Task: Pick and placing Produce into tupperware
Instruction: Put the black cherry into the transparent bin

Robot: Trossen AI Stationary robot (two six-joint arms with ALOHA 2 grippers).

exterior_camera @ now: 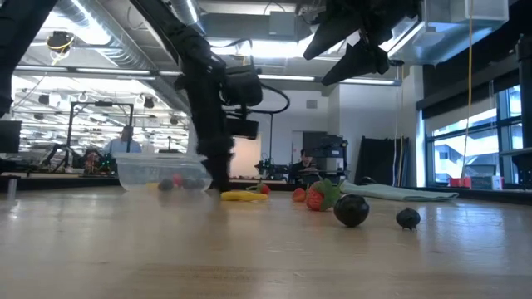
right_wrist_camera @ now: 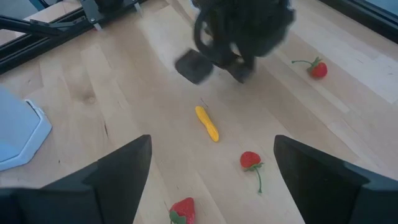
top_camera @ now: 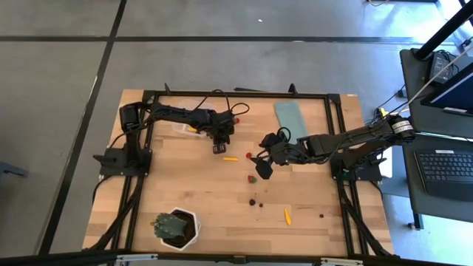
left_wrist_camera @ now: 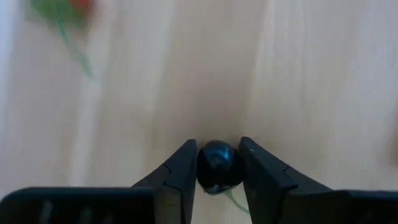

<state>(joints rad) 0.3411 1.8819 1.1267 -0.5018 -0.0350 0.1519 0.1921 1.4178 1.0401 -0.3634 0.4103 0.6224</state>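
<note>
My left gripper (left_wrist_camera: 216, 148) points down at the table just near-right of the tupperware (top_camera: 185, 127), a clear tub that shows in the low view (exterior_camera: 162, 173) with red and yellow pieces inside. It is shut on a dark round produce piece (left_wrist_camera: 216, 167). My right gripper (right_wrist_camera: 211, 171) hangs open above the table's middle (top_camera: 262, 166), high over the loose produce. Below it lie a yellow piece (right_wrist_camera: 207, 123) and red strawberries (right_wrist_camera: 250, 160). More red, dark and yellow pieces (top_camera: 252, 178) are scattered toward the near right. My left gripper pinches the dark round piece (left_wrist_camera: 217, 163) between its two fingers (left_wrist_camera: 181, 171), one on each side of it. The fingers come from above, pointing down at the wood. Whether the piece is clear of the table, I cannot tell.
A flat teal cloth (top_camera: 290, 118) lies at the far right of the table. A green plant in a white pot (top_camera: 177, 227) stands at the near edge. Black frame rails (top_camera: 244, 94) border the table. Dark pieces (exterior_camera: 352, 209) sit near the low camera.
</note>
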